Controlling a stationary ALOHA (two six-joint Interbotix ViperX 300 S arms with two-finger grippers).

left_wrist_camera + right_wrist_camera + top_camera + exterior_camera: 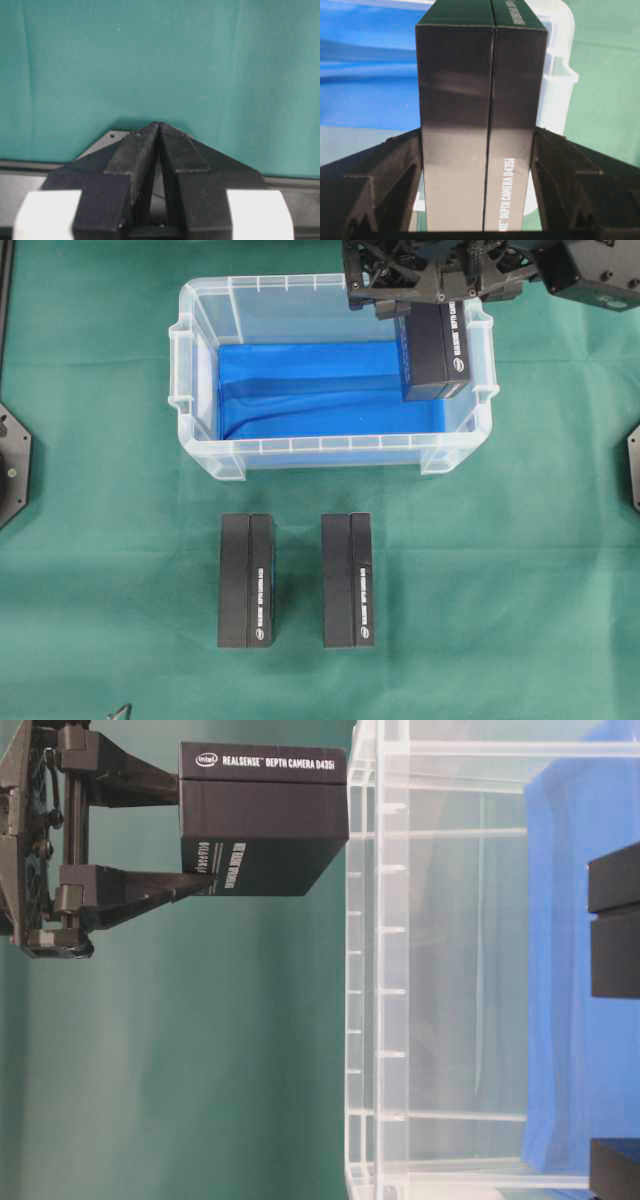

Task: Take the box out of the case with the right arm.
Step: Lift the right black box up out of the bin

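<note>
1. Green cloth [560, 570] covers the whole table, soft and a bit wrinkly, and it fills the view behind everything.
2. One case [205, 455] sits on the cloth near the top middle of the overhead view. It is a see-through plastic tub, shaped like a rectangle, with a thick rim and a handle on each short side.
3. A wrinkled blue sheet [310, 390] lies on the bottom of the case.
4. The right gripper [195, 835] is black with a criss-cross frame. Its two fingers press on both sides of one box [437, 350], so the claw is closed tight on it.
5. This box is black, long and flat-sided, with white letters on it. From the side view it hangs in the air, up above the rim of the case. From above it shows over the case's right end.
6. The right wrist view shows the box [480, 125] standing straight between the two black fingers [385, 175], touching both.
7. Two more black boxes [247, 580] lie on the cloth in front of the case, side by side but apart. They look the same as the held one, so there are three boxes in all.
8. The left gripper [159, 130] is black with white parts. Its two pointed tips touch, so it is closed and holds nothing. It is over bare green cloth.
</note>
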